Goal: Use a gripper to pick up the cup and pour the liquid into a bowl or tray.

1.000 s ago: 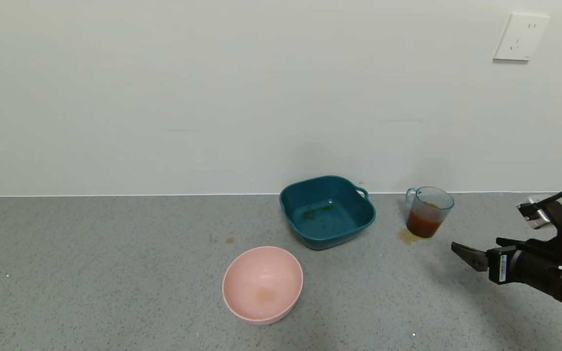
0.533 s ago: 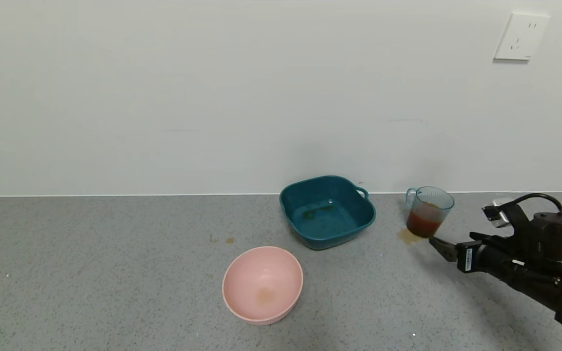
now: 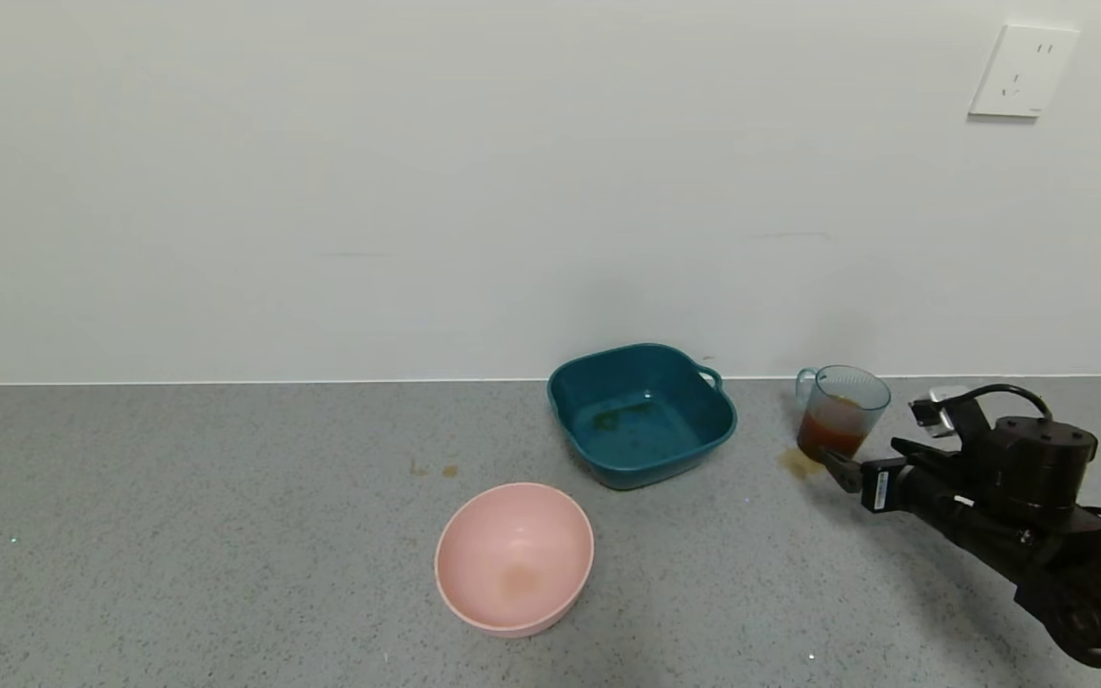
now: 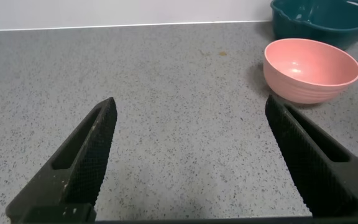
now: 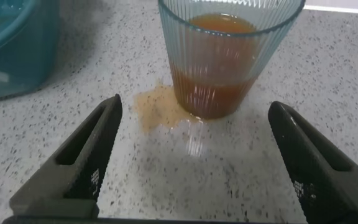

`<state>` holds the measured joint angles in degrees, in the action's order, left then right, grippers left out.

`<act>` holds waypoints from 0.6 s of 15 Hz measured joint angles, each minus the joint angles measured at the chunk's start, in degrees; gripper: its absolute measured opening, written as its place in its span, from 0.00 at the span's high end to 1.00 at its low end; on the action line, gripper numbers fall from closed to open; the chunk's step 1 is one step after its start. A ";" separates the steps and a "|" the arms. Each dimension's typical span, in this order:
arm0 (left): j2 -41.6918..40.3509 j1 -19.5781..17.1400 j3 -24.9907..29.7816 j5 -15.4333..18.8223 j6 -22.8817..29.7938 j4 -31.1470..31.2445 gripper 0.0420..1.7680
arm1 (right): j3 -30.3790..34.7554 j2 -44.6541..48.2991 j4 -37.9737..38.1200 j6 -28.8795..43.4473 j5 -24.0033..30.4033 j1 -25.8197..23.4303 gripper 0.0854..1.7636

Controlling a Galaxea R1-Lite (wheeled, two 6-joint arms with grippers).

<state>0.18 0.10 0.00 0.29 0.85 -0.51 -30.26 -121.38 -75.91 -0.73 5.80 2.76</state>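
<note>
Two spread fingers of the right gripper [image 5: 194,158] face the ribbed cup [image 3: 841,413], upright near the wall beside the teal basin [image 3: 641,414]. Advance level, apparently straddling the cup above the puddle [image 5: 157,107], before closing. Left gripper [image 4: 194,158] open, idle.

On the surface [image 3: 178,535], the bowl [image 3: 515,558] sat at lower centre, the basin [image 3: 641,415] above and right of it, the cup [image 3: 841,414] farther right, the right gripper [image 3: 837,468] just below-right of the cup.
</note>
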 joint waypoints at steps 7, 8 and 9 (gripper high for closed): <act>0.00 0.00 0.00 0.00 0.00 0.00 0.03 | -1.57 -6.12 -8.13 -1.24 -0.74 -0.09 0.03; 0.00 0.00 0.00 0.00 0.00 0.00 0.03 | -1.99 -6.88 -9.18 -1.24 -0.95 -0.06 0.03; 0.00 0.00 0.00 0.00 0.00 0.00 0.03 | -2.24 -7.64 -10.11 -1.22 -1.01 -0.04 0.03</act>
<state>0.18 0.10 0.00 0.29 0.85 -0.51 -32.50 -129.03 -86.02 -1.95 4.79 2.72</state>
